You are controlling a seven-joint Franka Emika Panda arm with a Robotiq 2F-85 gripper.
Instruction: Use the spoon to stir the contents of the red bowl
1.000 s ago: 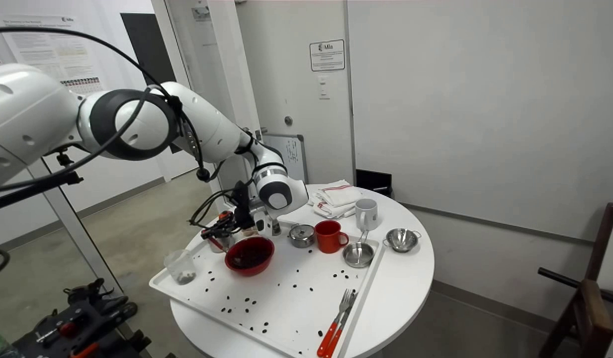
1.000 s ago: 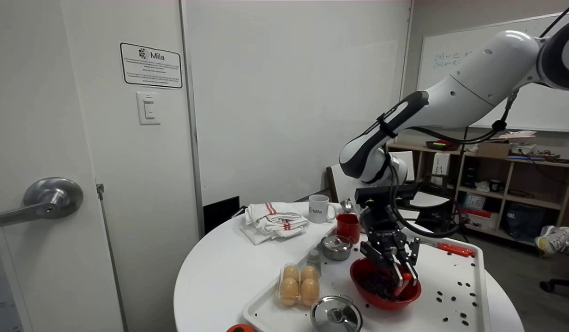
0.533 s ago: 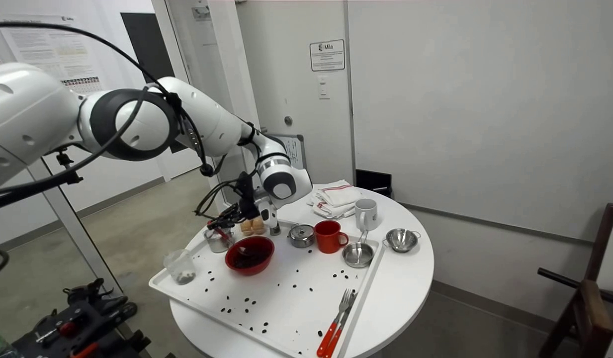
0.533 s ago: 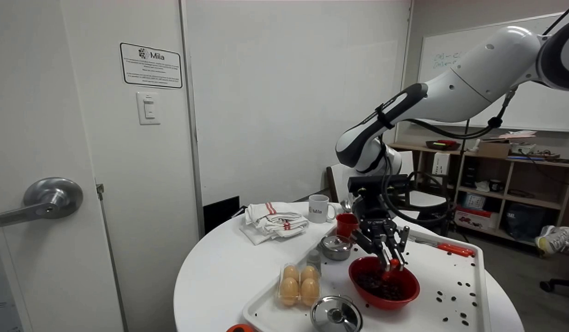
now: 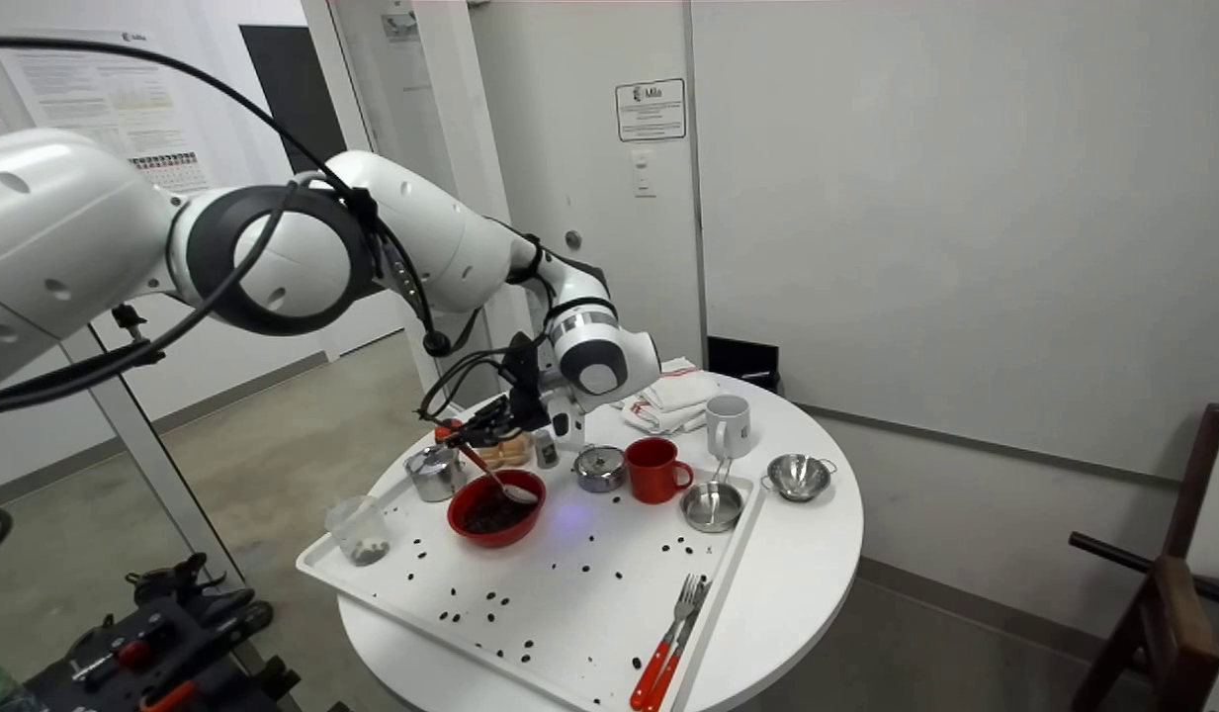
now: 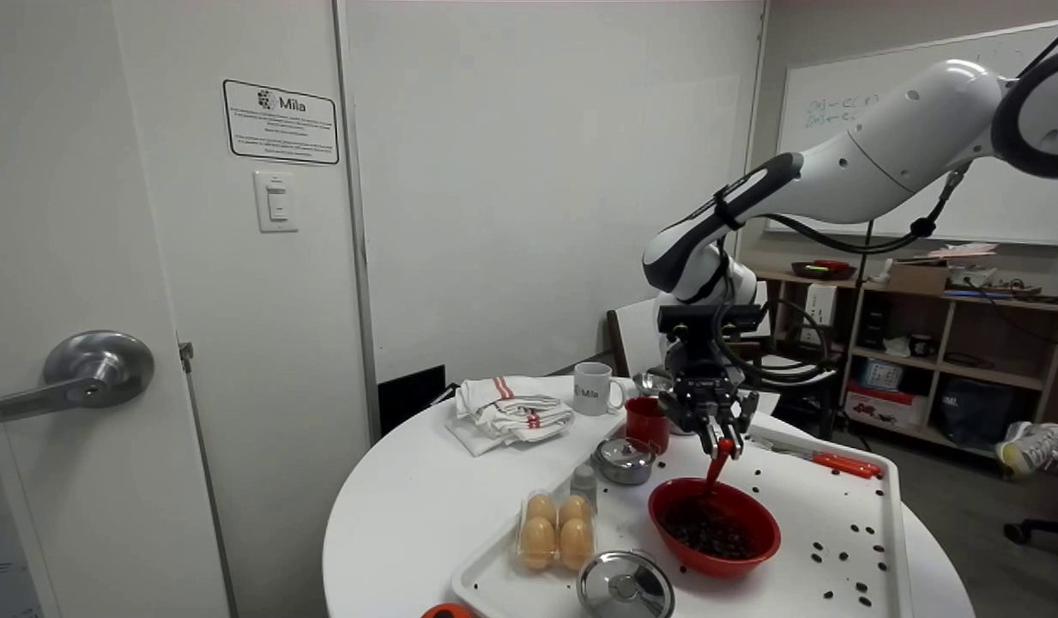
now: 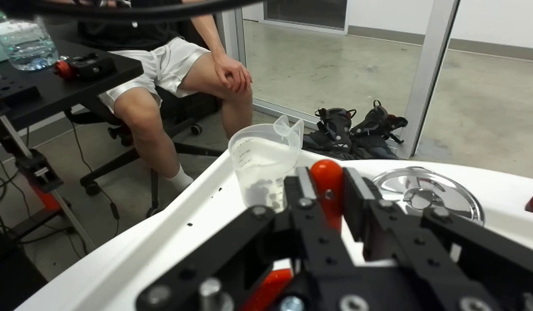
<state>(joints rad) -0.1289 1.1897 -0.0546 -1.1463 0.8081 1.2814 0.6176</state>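
- The spoon [image 6: 717, 464] is held by the gripper [image 7: 330, 183] at the red bowl [image 6: 724, 566]; it is tilted, with its red handle up and its metal head down. In an exterior view, the head is seen within the bowl's outline; whether it touches the dark contents [image 6: 707, 530], I cannot tell.
- The two fingers are pinching the handle close to its rounded end, which appears between them in the wrist view.
- The arm [image 5: 441, 242] is stretched over the table [image 5: 807, 554], its last part bent downward, so that the gripper is slanted and higher than the bowl's rim.
- The bowl stands upright on one white tray [image 5: 579, 613]; many small dark pieces [image 5: 491, 596] lie scattered there, and I cannot count them surely.
- Around the bowl are two lidded metal pots [image 5: 601, 471], one shaker [image 5: 546, 450], one measuring cup [image 7: 260, 155], one red mug [image 5: 653, 477], one saucepan [image 5: 713, 519], and four eggs [image 6: 576, 541] in one clear carton [image 6: 557, 536].
- Farther, one fork [image 5: 662, 653] and one knife [image 5: 676, 657] lie side by side.
- Outside the tray: one white mug [image 5: 728, 427], one two-handled metal bowl [image 5: 800, 479], one pile of folded cloths [image 6: 504, 408].
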